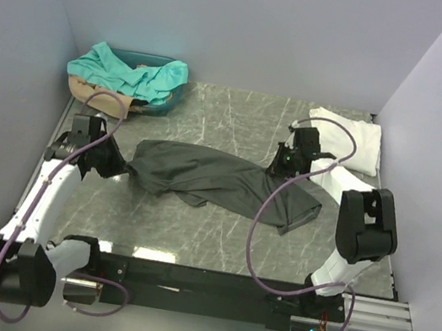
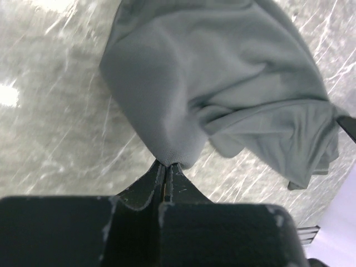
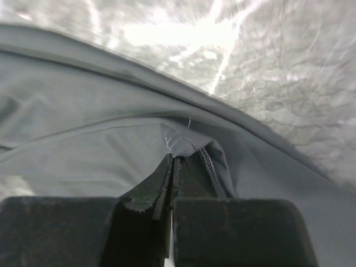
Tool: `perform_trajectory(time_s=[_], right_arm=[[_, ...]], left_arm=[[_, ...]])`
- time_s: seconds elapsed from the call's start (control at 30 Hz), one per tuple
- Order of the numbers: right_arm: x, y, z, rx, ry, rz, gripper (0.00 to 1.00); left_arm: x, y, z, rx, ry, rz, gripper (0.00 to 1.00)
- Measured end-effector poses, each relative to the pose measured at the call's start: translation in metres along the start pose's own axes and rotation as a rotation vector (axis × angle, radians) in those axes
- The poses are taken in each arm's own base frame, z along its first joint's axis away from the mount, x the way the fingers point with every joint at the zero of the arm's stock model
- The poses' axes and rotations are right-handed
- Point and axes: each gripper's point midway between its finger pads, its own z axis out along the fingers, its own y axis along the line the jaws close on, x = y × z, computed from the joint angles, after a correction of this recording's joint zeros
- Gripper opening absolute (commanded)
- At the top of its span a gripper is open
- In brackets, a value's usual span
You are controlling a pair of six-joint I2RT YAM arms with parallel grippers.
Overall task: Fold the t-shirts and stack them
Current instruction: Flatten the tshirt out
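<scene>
- Top view: charcoal t-shirt (image 1: 210, 179) lies stretched across the middle of the bench (image 1: 191, 237), rumpled and twisted, running from centre left to centre right of the frame. Not folded.
- Top view: left gripper (image 1: 122, 169) sits at the shirt's left end, right gripper (image 1: 282, 169) at its upper right edge. One arm on each end of the cloth.
- Top view: white t-shirt (image 1: 354, 142) lies in the upper right corner, compact. I cannot tell if it is a proper fold.
- Top view: teal t-shirt (image 1: 126, 70) and tan t-shirt (image 1: 96, 94) are heaped in and over a tub (image 1: 173, 97) at upper left, both unfolded.
- Left wrist view: left gripper (image 2: 167, 167) has its jaws pressed together on a pinch of the charcoal t-shirt (image 2: 222, 83). The cloth fans away toward the upper right of the frame, over the bench (image 2: 50, 111).
- Right wrist view: right gripper (image 3: 173, 162) is closed, with its tips on a stitched edge of the charcoal t-shirt (image 3: 83, 161). A small tuft of cloth shows above the tips, so it looks gripped.
- Progress, as judged: early. At most the white shirt is dealt with. The charcoal one is held at two points but not spread, so it has yet to be flattened, folded and stacked. Teal and tan are untouched.
</scene>
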Motion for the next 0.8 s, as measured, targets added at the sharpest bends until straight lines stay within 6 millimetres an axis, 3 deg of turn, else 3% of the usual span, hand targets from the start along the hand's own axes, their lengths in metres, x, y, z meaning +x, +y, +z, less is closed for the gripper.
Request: perform_trajectory(time_s=[0.1, 0.2, 0.37, 0.53, 0.63, 0.73, 0.8], right_arm=[[-0.020, 0.013, -0.022, -0.015, -0.053, -0.010, 0.00], [-0.052, 0.031, -0.057, -0.042, -0.152, -0.016, 0.00], [-0.123, 0.071, -0.138, -0.096, -0.391, -0.045, 0.00], [-0.189, 0.101, -0.222, -0.109, -0.608, -0.068, 0.00], [-0.217, 0.117, -0.275, -0.105, -0.725, -0.083, 0.00], [-0.237, 0.130, -0.333, -0.108, -0.865, -0.097, 0.00], [-0.238, 0.134, -0.363, -0.105, -0.934, -0.102, 0.00]], left_arm=[[-0.010, -0.008, 0.010, 0.007, 0.015, -0.007, 0.00], [-0.033, -0.025, 0.014, 0.028, 0.000, 0.000, 0.01], [-0.104, -0.082, -0.004, 0.134, -0.133, 0.043, 0.00], [-0.202, -0.167, -0.056, 0.287, -0.340, 0.110, 0.00], [-0.247, -0.211, -0.095, 0.377, -0.461, 0.145, 0.00], [-0.271, -0.243, -0.140, 0.465, -0.570, 0.172, 0.00], [-0.276, -0.256, -0.168, 0.524, -0.624, 0.184, 0.00]])
